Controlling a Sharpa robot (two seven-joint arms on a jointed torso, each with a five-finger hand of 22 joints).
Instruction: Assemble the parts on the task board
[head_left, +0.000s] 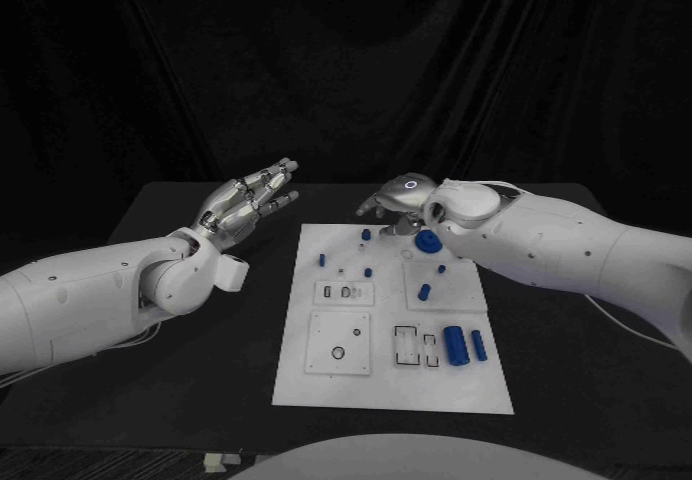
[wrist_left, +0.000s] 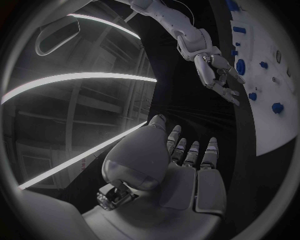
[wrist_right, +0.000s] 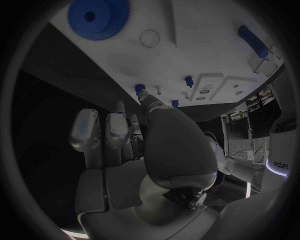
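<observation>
The white task board (head_left: 389, 375) lies in the middle of the black table. A blue gear (head_left: 428, 241) sits near its far right corner, with small blue pegs (head_left: 365, 235) beside it. Two blue cylinders (head_left: 456, 345) lie near the right edge. My right hand (head_left: 397, 198) hovers over the board's far edge, fingers apart and holding nothing. In the right wrist view its thumb (wrist_right: 164, 131) reaches close to a small blue peg (wrist_right: 140, 88), and the gear (wrist_right: 99, 17) lies beyond. My left hand (head_left: 248, 205) is raised left of the board, flat and open. In the left wrist view, the left hand (wrist_left: 181, 165) faces the right hand (wrist_left: 215, 72).
Pale recessed plates with outlined slots (head_left: 340, 343) take up the board's near left part. A black curtain hangs behind the table. Bare black tabletop (head_left: 188, 370) lies on both sides of the board.
</observation>
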